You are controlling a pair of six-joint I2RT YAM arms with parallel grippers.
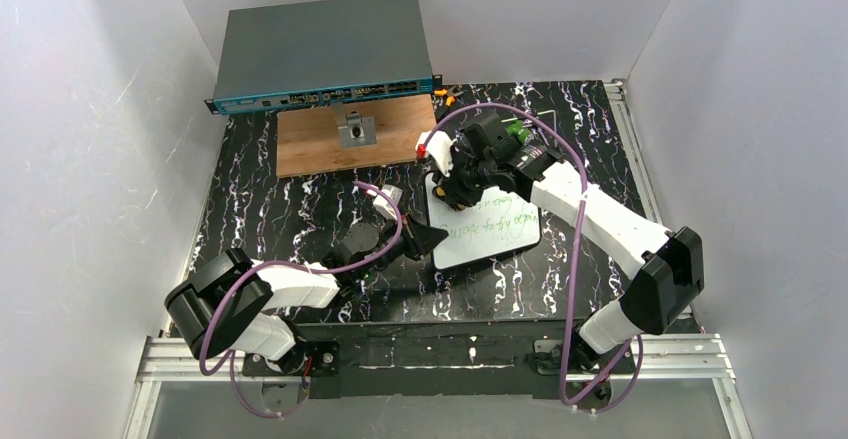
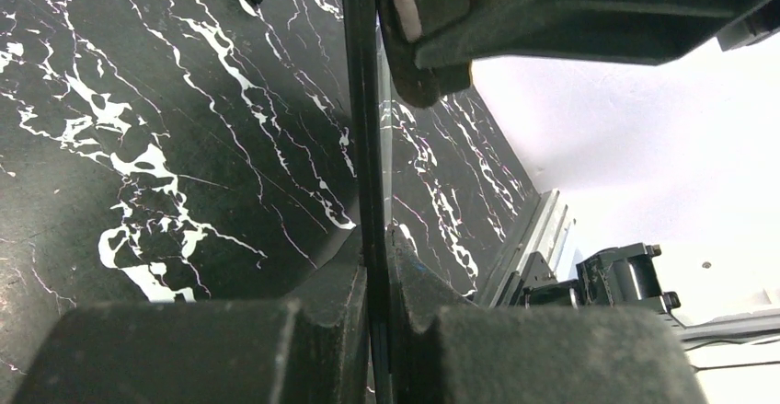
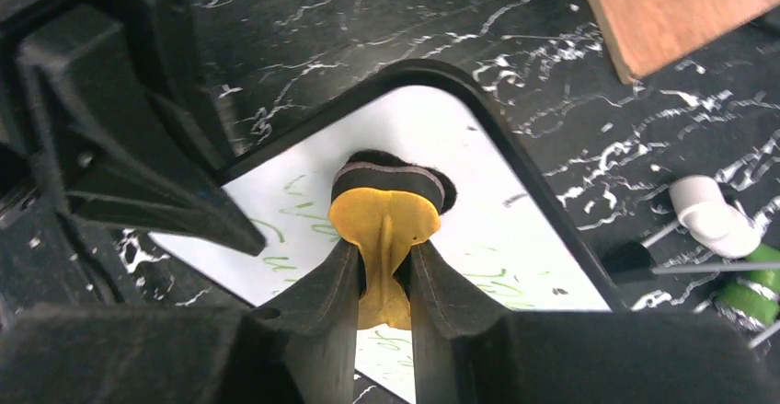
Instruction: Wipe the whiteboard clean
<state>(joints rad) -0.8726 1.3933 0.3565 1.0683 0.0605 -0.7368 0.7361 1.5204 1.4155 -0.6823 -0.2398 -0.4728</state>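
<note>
Right hand [image 3: 384,255]: closed on the yellow grip of an eraser [image 3: 386,206], one finger pressing each side.
Eraser pad: dark felt face set down on the whiteboard [image 3: 515,238], just past the right hand's fingertips and near one rounded corner of the board.
Left hand [image 2: 375,271]: closed on the thin dark rim [image 2: 361,100] of the whiteboard, which runs edge-on between its fingers; apparently it steadies the board.
Whiteboard position: held up above the black marbled tabletop [image 1: 300,209], beneath the right hand and directly ahead of the left hand.
Green handwriting [image 1: 500,224]: lines visible on both sides of the pad and back toward the right hand's wrist.
Done: eraser in grip and in contact with the board; board clamped. The patch between pad and corner looks white, but whether it was wiped or never written on cannot be told.
Left: most of the writing, judging by the lines across the board's middle.
Beyond both hands: a wooden board [image 1: 310,144] and a network switch [image 1: 320,54], neither involved.
</note>
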